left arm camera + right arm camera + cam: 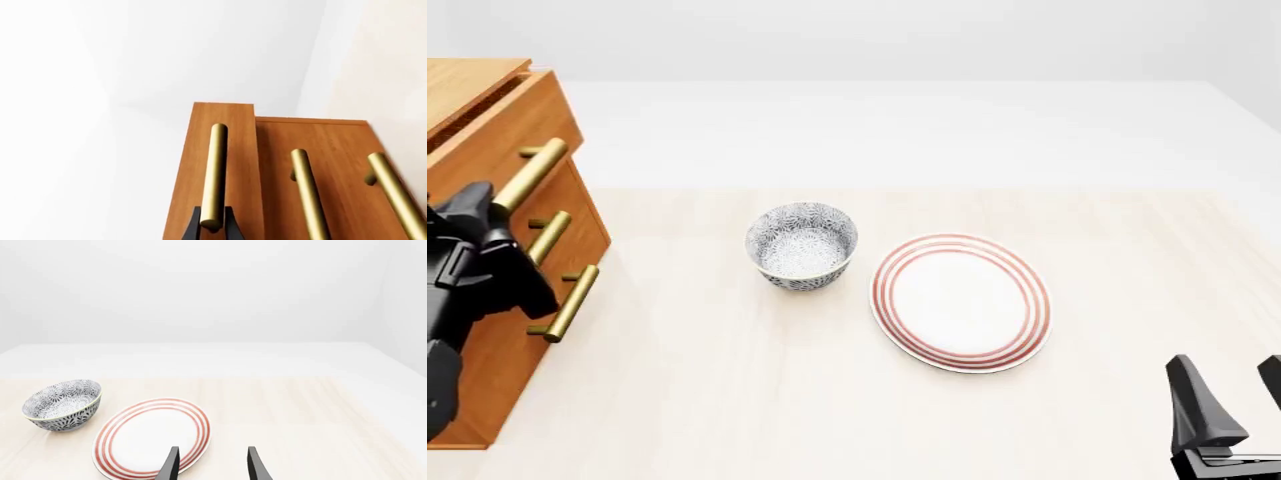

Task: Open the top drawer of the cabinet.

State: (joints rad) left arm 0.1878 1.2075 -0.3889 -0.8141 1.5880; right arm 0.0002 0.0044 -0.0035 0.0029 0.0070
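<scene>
top drawer [481, 140] — ajar | three handles | left pincer [212, 226] clamps its handle [215, 175] | right pincer [212, 462] parted — empty

The left arm comes in low at the left edge of the front view, its dark wrist raised against the cabinet [487, 150] front. The left gripper [213, 226] is closed around the near end of the top drawer's brass handle [215, 175], one black finger [192, 227] on each side of the bar. The right gripper [212, 465] hangs above the table [761, 400] at the near right corner, its two fingers [169, 466] parted with nothing between them; the rest of that arm is, as far as can be judged, out of frame.
</scene>
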